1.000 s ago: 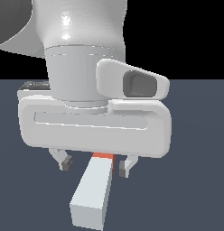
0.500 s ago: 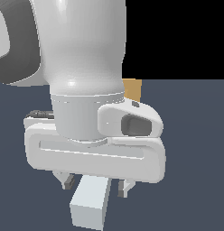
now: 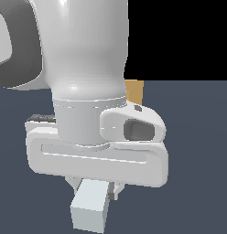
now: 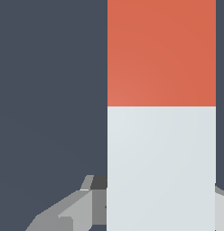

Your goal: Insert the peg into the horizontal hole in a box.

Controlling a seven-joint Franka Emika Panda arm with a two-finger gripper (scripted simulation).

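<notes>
The peg [image 3: 90, 208] is a grey-white bar lying under my hand, its near end towards the camera. In the wrist view the peg [image 4: 161, 158] shows its orange-red end [image 4: 161, 52]. My gripper [image 3: 94, 188] stands straight over the peg's white part, and its fingers [image 3: 116, 192] press on both sides. The wrist view shows my gripper [image 4: 161, 205] with a finger [image 4: 93, 198] against the peg's side. The tan box [image 3: 135, 91] shows only as a corner behind my arm. Its hole is hidden.
The dark blue-grey floor [image 3: 197, 137] runs all around. My large white hand body [image 3: 97, 157] and wrist block most of the exterior view, so the ground between peg and box is hidden.
The hand has come down over the peg and its fingers have closed in on the sides. The orange end is now hidden in the exterior view, and the box corner has come into sight.
</notes>
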